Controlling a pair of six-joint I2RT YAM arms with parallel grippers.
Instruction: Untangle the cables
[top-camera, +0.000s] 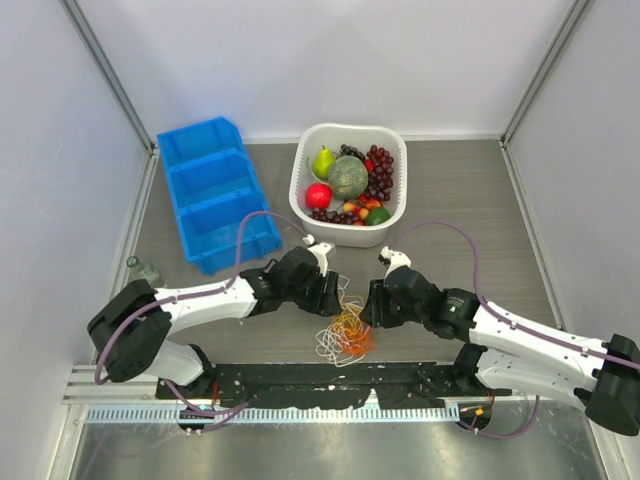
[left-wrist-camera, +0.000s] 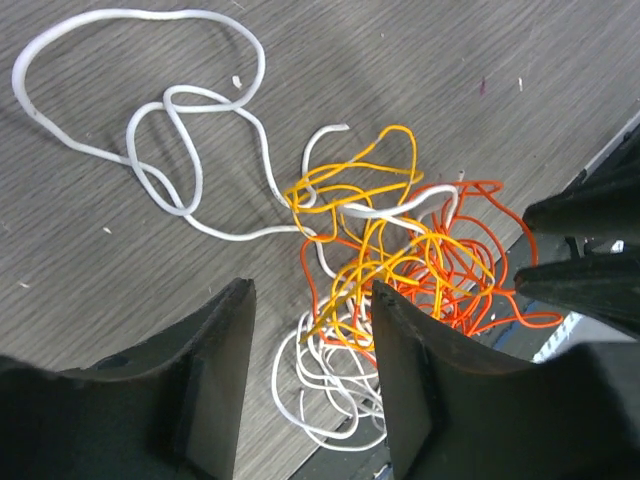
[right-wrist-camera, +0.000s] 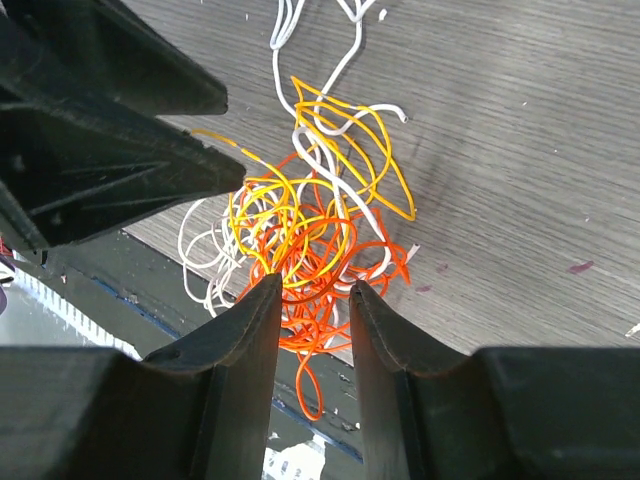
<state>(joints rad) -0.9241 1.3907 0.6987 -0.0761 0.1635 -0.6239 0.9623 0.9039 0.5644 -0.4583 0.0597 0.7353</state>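
Note:
The cables (top-camera: 345, 335) lie in one tangle at the near table edge, between my two grippers. In the left wrist view a white cable (left-wrist-camera: 190, 150) loops away over the wood, while yellow-orange (left-wrist-camera: 350, 200) and orange-red (left-wrist-camera: 460, 270) cords knot together. My left gripper (left-wrist-camera: 310, 290) is open above white loops, gripping nothing. In the top view it (top-camera: 335, 290) sits at the tangle's upper left. My right gripper (right-wrist-camera: 314, 285) is open too, its jaws straddling orange-red loops (right-wrist-camera: 320, 300) without pinching them. It (top-camera: 372, 305) stands at the tangle's right.
A white basket (top-camera: 297, 185) of fruit stands behind the grippers. Blue bins (top-camera: 215, 190) lie at the back left. A black mounting strip (top-camera: 330, 380) runs along the near edge, and some cable loops hang over it. A small clear object (top-camera: 143, 268) sits at the left wall.

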